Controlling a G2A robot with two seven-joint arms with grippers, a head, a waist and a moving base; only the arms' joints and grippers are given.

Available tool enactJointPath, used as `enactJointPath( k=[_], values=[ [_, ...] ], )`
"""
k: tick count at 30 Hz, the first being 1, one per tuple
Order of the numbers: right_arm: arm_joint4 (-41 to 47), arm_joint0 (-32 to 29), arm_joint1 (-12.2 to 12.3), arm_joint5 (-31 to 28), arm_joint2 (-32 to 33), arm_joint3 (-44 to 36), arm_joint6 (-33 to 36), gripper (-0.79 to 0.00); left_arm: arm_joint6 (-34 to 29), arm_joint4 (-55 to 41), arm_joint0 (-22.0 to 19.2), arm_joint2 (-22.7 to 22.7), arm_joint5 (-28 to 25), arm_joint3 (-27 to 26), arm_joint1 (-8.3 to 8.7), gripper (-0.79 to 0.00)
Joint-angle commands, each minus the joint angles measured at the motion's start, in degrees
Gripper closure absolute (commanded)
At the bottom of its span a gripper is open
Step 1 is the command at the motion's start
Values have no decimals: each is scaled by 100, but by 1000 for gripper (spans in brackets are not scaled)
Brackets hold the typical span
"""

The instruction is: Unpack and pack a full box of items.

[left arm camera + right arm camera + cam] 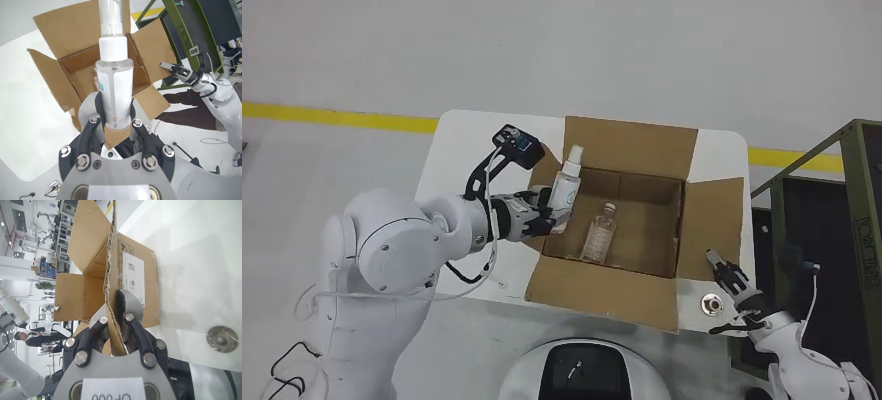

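My left pincer [115, 107] is clamping the spray bottle [115, 83] by its lower body, just over the box [637, 150] edge. Beyond it, a small clear bottle [600, 232] is lying inside. My right pincer [112, 308] is pinching the side flap [111, 262], with a metal disc [222, 339] sitting beside it on the worktop [189, 256].

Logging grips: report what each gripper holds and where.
Left gripper holds the bottle by its lower body. Right gripper pinches the box flap at its outer edge.
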Motion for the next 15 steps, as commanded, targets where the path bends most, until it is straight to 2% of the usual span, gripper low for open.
enactJointPath(
  k=[1, 15],
  values=[
    [-14, -21, 1, 9, 8, -1, -22, 0, 2, 13, 5, -4, -1, -4, 0, 0],
    [-34, -206, 23, -108, 204, 1, 7, 0, 51, 3, 23, 3, -13, -11, 0, 0]
  ],
)
